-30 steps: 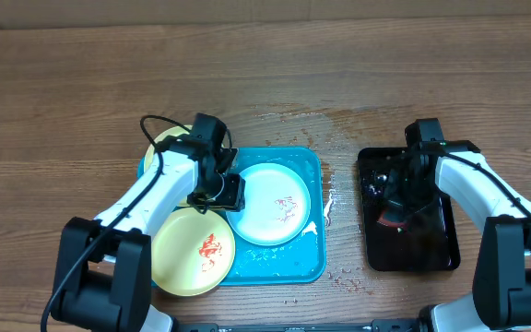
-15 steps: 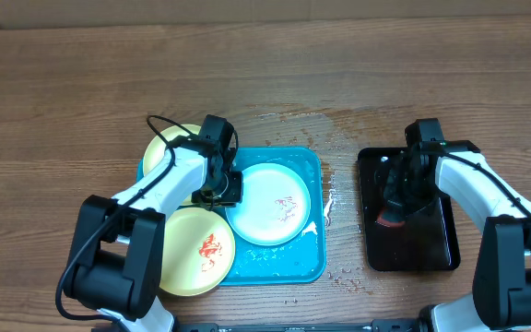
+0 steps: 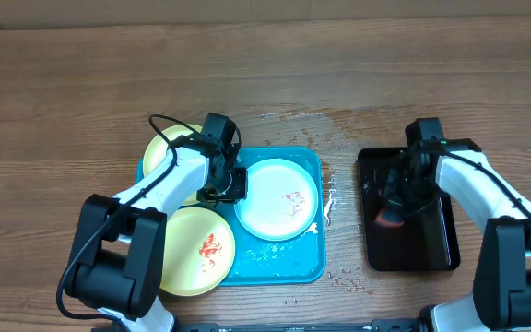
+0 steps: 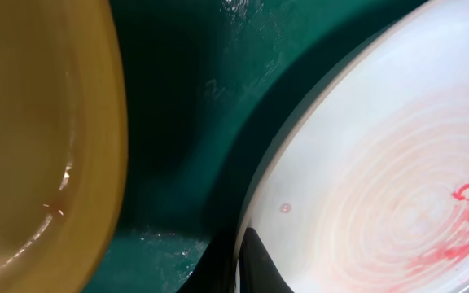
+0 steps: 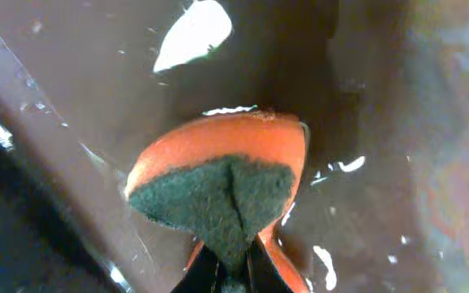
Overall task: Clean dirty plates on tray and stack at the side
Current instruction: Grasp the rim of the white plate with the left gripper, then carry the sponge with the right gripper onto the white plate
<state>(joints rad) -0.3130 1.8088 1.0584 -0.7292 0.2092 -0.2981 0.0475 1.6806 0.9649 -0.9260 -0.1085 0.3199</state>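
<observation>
We're clamping the left pincer [image 3: 230, 187] on the left rim of the smeared white plate [image 3: 281, 199], which is lying in the blue tray [image 3: 284, 266]. Farther right, well apart, we're gripping the orange sponge [image 5: 218, 183] in the right pincer [image 3: 393, 210] over the black tray [image 3: 431, 247]; wiping is likely needing a leftward reach.

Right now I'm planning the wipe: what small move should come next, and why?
Probably carry the sponge from the black tray toward the white plate: the left fingers pinch its rim, the right fingers grip the sponge, and red smears show on it.
</observation>
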